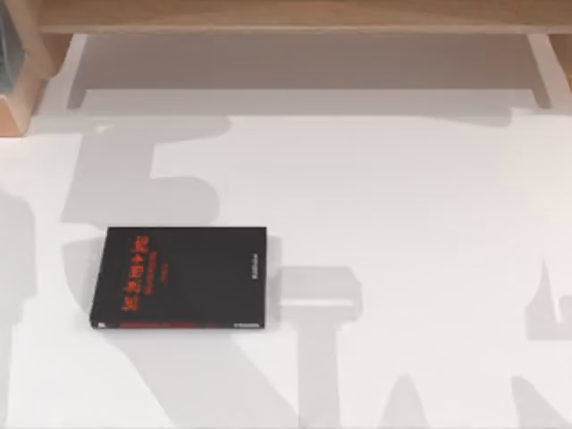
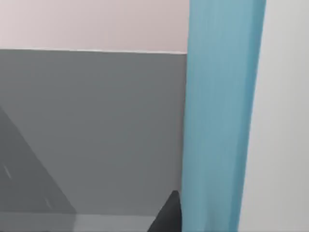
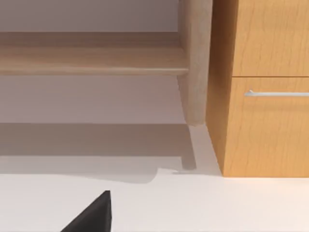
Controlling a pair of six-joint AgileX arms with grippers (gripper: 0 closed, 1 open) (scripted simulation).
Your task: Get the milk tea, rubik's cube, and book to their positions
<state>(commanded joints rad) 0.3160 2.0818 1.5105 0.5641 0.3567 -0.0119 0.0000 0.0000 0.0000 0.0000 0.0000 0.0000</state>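
A piece of furniture shows close up in the left wrist view as a tall light-blue upright, with pale grey-white beside it. My left gripper is not holding the book; one black finger tip shows low in the view. In the right wrist view, a black part of my right gripper hangs low over the white table in front of the wooden shelf. The milk tea and the rubik's cube are out of view.
A thin black book with red lettering lies flat on the white table, left of centre. A wooden shelf runs along the back. A wooden cabinet with a handled drawer stands beside a shelf post.
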